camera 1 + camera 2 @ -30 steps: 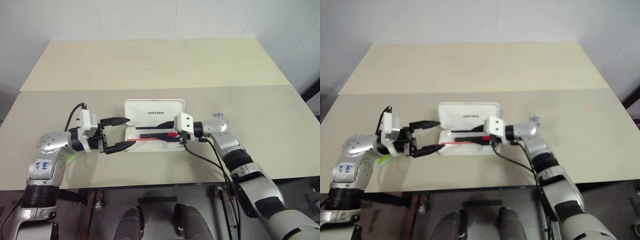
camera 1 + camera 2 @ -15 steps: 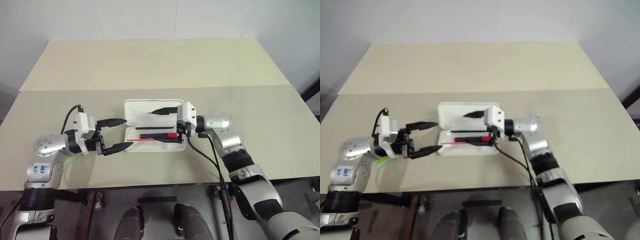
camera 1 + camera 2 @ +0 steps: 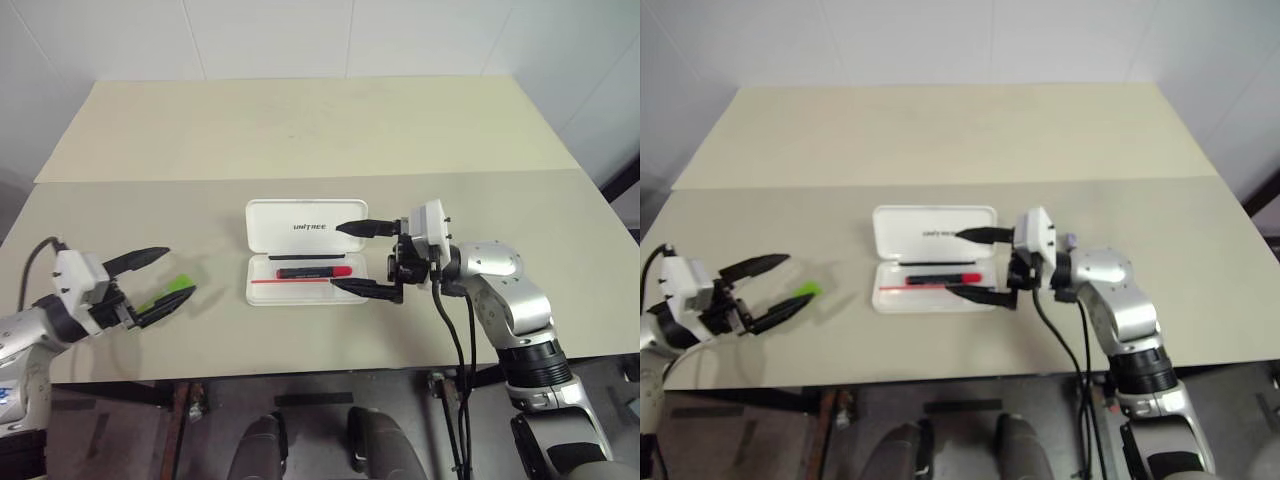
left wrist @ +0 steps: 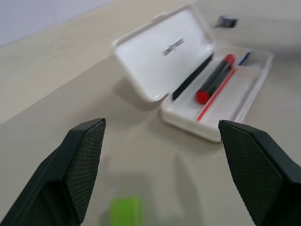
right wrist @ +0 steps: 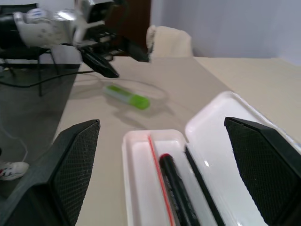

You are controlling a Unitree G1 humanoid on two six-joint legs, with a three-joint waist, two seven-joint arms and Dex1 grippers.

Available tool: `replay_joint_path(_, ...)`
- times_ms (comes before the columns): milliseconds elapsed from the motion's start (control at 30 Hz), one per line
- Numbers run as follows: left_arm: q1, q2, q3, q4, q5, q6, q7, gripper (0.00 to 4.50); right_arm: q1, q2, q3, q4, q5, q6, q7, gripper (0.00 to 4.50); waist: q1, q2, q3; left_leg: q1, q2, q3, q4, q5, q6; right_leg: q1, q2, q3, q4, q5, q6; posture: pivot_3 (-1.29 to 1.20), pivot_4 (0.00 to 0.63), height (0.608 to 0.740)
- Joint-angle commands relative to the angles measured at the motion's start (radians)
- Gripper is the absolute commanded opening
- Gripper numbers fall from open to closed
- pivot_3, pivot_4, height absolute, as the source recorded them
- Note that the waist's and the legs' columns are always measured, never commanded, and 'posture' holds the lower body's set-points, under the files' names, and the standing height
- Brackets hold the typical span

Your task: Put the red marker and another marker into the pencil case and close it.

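Observation:
The white pencil case lies open in the middle of the table, its lid flat toward the far side. In its tray lies the red marker, black with red ends. My right gripper hovers open over the case's right end, holding nothing. A lime-green marker rests on the table well left of the case. My left gripper stands open just above it, and its lower finger overlaps the marker in the eye views. The left wrist view has this marker low between the fingers and the case beyond.
A second table joins mine along a seam behind the case. The front table edge runs close below both grippers. Bare tabletop lies between the green marker and the case.
My right gripper opened, left the red marker in the tray, and drew back up and to the right. My left arm swung away from the case to the left, uncovering the green marker.

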Motion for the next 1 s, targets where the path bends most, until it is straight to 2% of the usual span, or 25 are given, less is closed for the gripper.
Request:
replay_joint_path(33,0.037,0.033,0.074,0.066,0.005,-0.055,-0.004,4.02,0.016,-0.021,-0.046,-0.050,0.024,0.002,-0.031,4.46,0.000,0.000,0.000,0.000,0.000,0.000,-0.001,0.000,0.000,0.000,0.000,0.000,-0.001,0.000,0.000,0.00,0.150,0.740)
replay_joint_path(300,0.067,0.058,0.082,0.262,0.035,-0.146,-0.038,4.02,0.045,-0.048,-0.063,-0.052,0.013,-0.017,-0.047,4.46,0.000,-0.001,0.000,-0.001,0.000,0.004,-0.007,0.002,0.003,-0.002,0.000,0.000,-0.005,0.000,0.000,0.00,0.150,0.740)
replay_joint_path(667,0.056,0.014,-0.023,0.362,0.069,-0.194,-0.057,4.02,0.079,-0.079,-0.074,-0.099,0.019,-0.018,-0.059,4.46,0.000,-0.002,-0.001,0.000,0.001,0.008,-0.007,0.002,0.003,-0.003,0.000,0.000,-0.005,0.000,0.000,0.00,0.150,0.740)
replay_joint_path(1000,0.003,0.006,-0.047,0.487,0.081,-0.245,-0.026,4.02,0.090,-0.098,-0.073,-0.127,0.022,-0.010,-0.071,4.46,0.001,-0.002,-0.002,0.000,0.001,0.008,-0.007,0.002,0.003,-0.003,0.000,0.000,-0.004,0.000,0.000,0.00,0.150,0.740)
